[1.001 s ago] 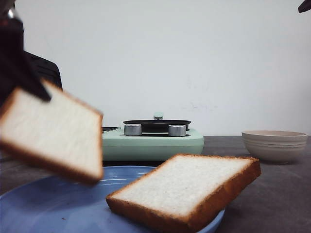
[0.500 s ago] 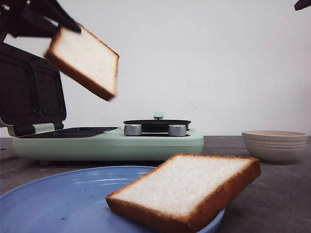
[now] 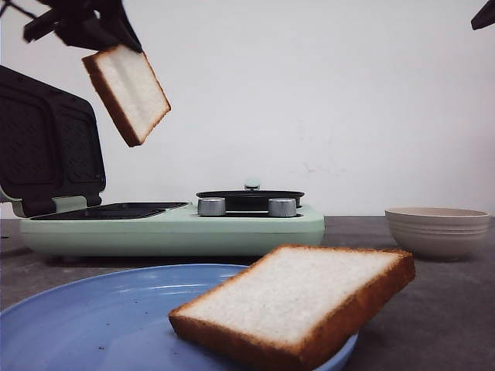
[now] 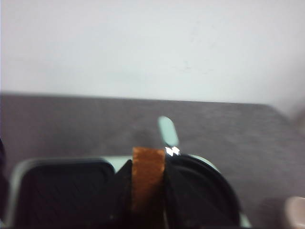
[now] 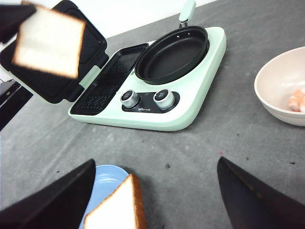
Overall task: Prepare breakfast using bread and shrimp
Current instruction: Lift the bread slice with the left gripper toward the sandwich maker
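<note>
Shrimp (image 5: pixel 296 99), right wrist view only.

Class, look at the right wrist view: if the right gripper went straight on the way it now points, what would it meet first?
Probably the bare grey table, just short of the green breakfast maker. The open right gripper has nothing between its jaws, though depth is uncertain.

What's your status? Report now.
Left jaws shut on bread slice, high above open sandwich maker. Right jaws open, empty. Second slice on blue plate. Nothing in the way.
</note>
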